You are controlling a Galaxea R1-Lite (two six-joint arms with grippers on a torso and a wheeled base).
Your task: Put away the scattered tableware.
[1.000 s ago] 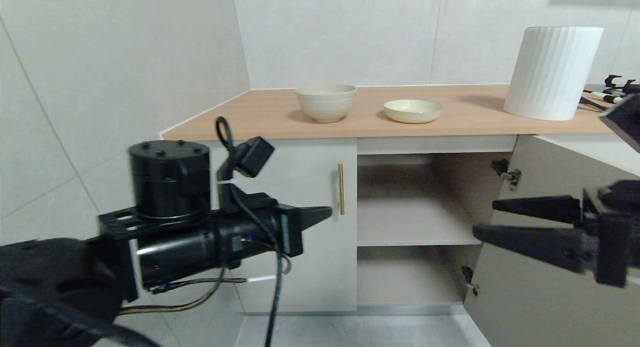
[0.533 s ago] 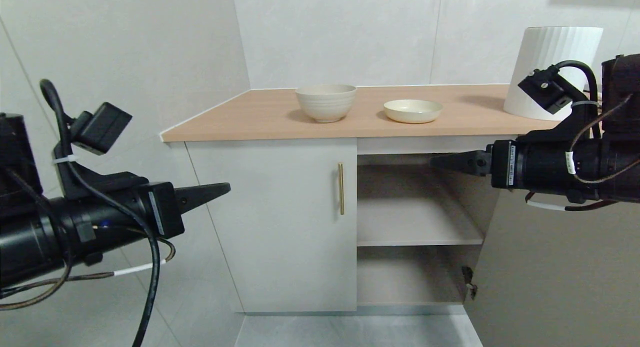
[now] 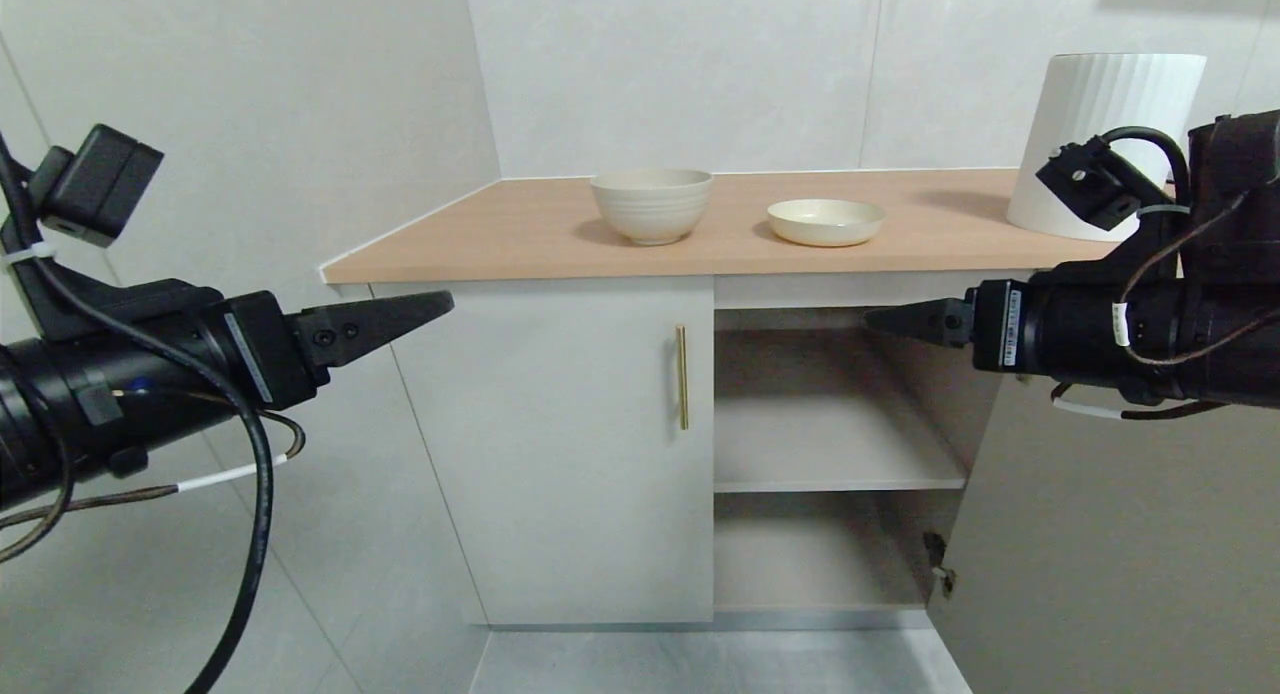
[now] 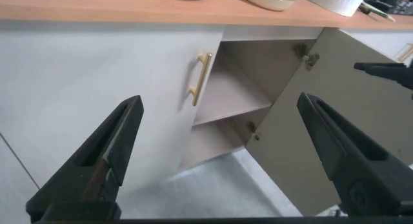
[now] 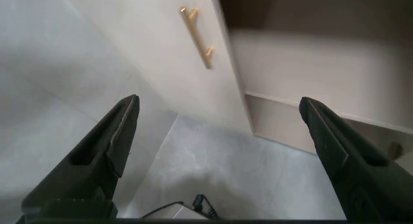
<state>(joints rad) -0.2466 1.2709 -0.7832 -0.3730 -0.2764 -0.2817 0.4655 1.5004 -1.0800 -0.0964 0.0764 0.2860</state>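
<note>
Both arms empty, nothing stowed yet.
Head view: bowl (image 3: pixel 651 205) and dish (image 3: pixel 826 221) sit near the counter's (image 3: pixel 500 234) front edge, the dish over the open cabinet (image 3: pixel 830 444); left gripper (image 3: pixel 430 309) and right gripper (image 3: pixel 880 321) hover below. Left wrist view: jaws spread wide. Right wrist view: likewise. Next, I'd guess, lift 1 piece.

The right gripper (image 5: pixel 217 100) points at the cabinet, its two black fingers (image 5: pixel 106 156) spread wide apart. Beyond them is the closed cabinet door (image 5: pixel 148 50) with a brass handle (image 5: pixel 197 37), just beside the open compartment (image 5: pixel 361 17) and its shelf (image 5: pixel 335 69). Grey floor (image 5: pixel 213 166) lies below.
</note>
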